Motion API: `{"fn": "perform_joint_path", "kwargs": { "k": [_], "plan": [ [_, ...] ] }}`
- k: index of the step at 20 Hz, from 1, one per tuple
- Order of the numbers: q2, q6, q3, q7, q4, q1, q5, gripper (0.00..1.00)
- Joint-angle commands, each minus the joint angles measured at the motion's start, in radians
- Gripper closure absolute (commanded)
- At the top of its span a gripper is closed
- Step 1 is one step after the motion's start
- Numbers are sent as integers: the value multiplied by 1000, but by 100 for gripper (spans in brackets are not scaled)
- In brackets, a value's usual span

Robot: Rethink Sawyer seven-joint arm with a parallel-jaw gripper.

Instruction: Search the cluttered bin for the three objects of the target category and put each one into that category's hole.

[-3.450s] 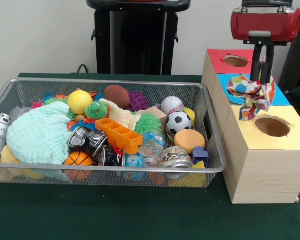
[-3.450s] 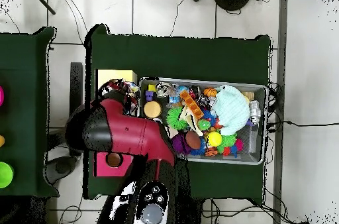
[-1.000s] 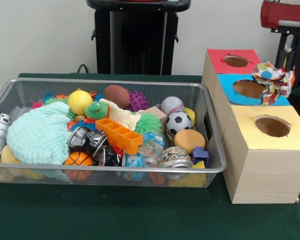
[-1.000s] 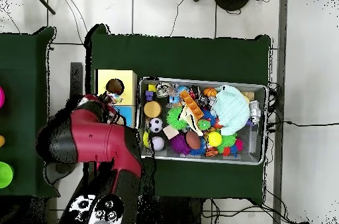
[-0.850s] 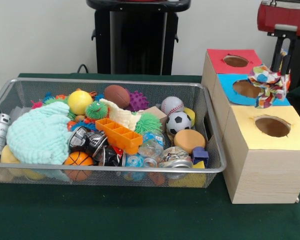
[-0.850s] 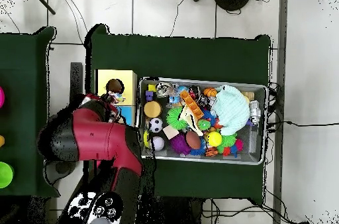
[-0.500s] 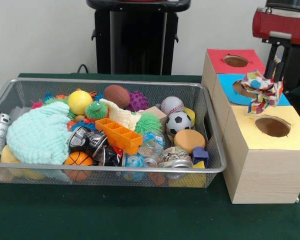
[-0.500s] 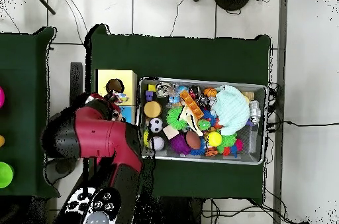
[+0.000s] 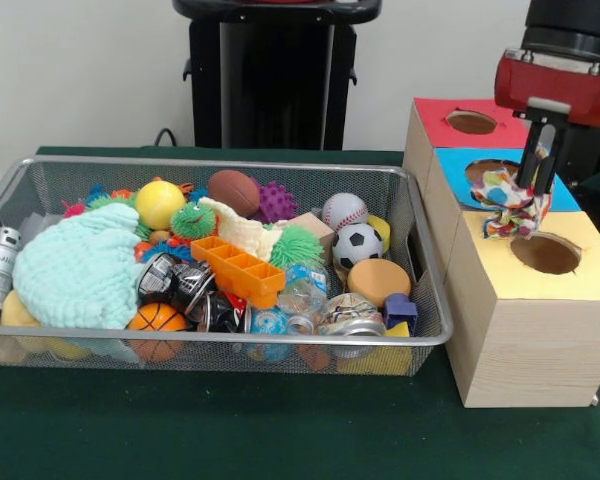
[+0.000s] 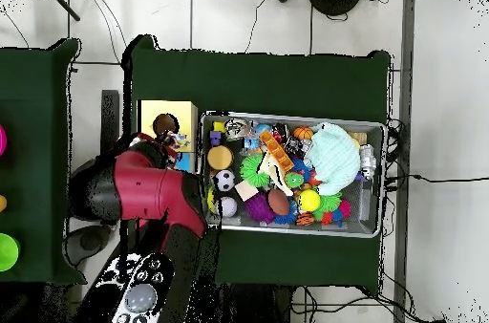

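Observation:
My gripper (image 9: 528, 203) is shut on a crumpled patterned cloth (image 9: 505, 197) of many colours. The cloth hangs just over the front part of the blue box's hole (image 9: 485, 169), close to the seam with the yellow box (image 9: 590, 272). In the overhead view the cloth (image 10: 175, 138) shows at the tip of the red arm (image 10: 143, 192), beside the yellow box's hole (image 10: 164, 125). The fingertips are partly buried in the fabric. The wire bin (image 9: 220, 162) holds several toys, balls and a mint knitted cloth (image 9: 80, 268).
Three boxes stand in a row to the right of the bin: red hole (image 9: 472, 122) at the back, blue in the middle, yellow hole (image 9: 545, 252) in front. The bin's right wall (image 9: 427, 260) sits close beside the boxes. Green cloth covers the table (image 9: 230, 420).
The gripper has carried the patterned cloth a little lower, by the blue box's hole. The bin's contents have not moved.

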Motion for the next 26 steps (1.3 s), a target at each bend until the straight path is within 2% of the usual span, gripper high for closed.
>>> {"fn": "perform_joint_path", "kwargs": {
  "k": [1, 6, 12, 19, 26],
  "plan": [
    [101, -66, 39, 196, -70, 2, 41, 100],
    [124, -56, 26, 213, -103, 22, 72, 100],
    [115, -16, 25, 186, -155, 14, 87, 100],
    [91, 16, 26, 158, -166, -6, 87, 100],
    [107, 9, 14, 173, -169, 3, 97, 100]
  ]
}}
